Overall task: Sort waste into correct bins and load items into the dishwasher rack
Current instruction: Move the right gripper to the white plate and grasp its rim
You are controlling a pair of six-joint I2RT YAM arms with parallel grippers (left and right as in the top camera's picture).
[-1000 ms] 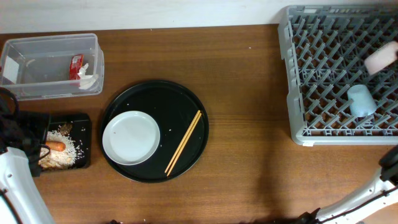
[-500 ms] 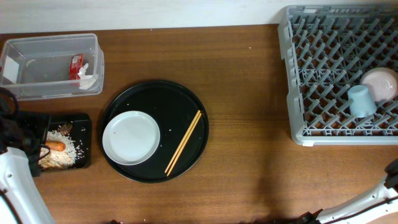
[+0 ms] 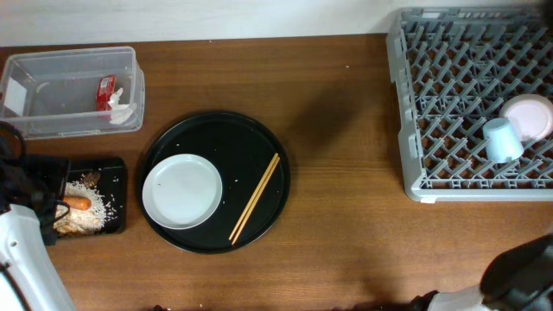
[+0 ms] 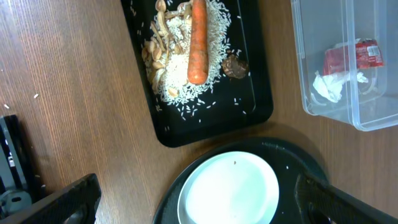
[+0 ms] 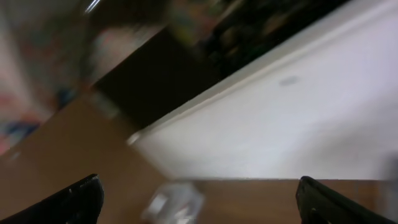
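The small white round dish I held up in the air now lies in the large grey pegged plastic rack, just beside the small pale-blue cup. My right gripper has pulled away, its fingers spread and empty. My left gripper hangs spread wide over the shallow black tray of rice.

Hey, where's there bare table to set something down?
Widest bare wood lies between the round black tray and the dishwasher rack; a strip also runs along the near edge. The left is crowded: clear tub and shallow black tray sit close.
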